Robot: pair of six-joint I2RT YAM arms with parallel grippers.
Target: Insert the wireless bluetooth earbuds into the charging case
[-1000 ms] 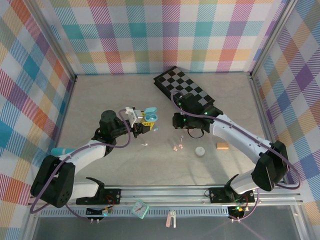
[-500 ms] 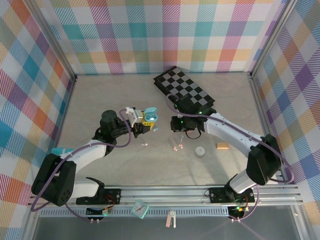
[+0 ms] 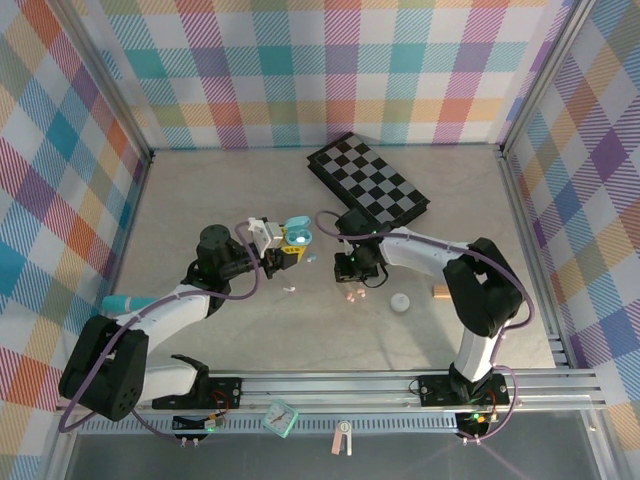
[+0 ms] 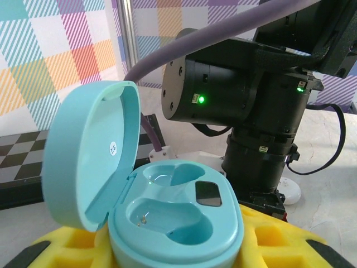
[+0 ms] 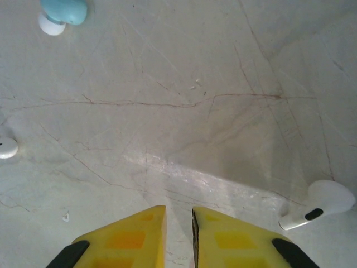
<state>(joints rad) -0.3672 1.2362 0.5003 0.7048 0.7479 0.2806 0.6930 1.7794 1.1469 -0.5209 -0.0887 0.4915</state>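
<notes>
- Lowered since the earlier frame, the right gripper (image 5: 178, 211) now hangs over bare tabletop (image 5: 195, 84), its jaws all but closed and holding nothing.
- Nearest it, a whitish earbud (image 5: 321, 204) lies at lower right of the wrist view.
- Farther off, a pale blue earbud (image 5: 62, 12) sits at upper left.
- Left of centre in the top view, the left gripper (image 3: 283, 252) clamps the teal charging case (image 4: 173, 223), whose lid is open.

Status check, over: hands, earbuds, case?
Left hand holds charging case, lid open, both wells empty. Right hand slightly open, empty, over table. Pale blue earbud and white earbud loose on table. Nothing blocking the case.
</notes>
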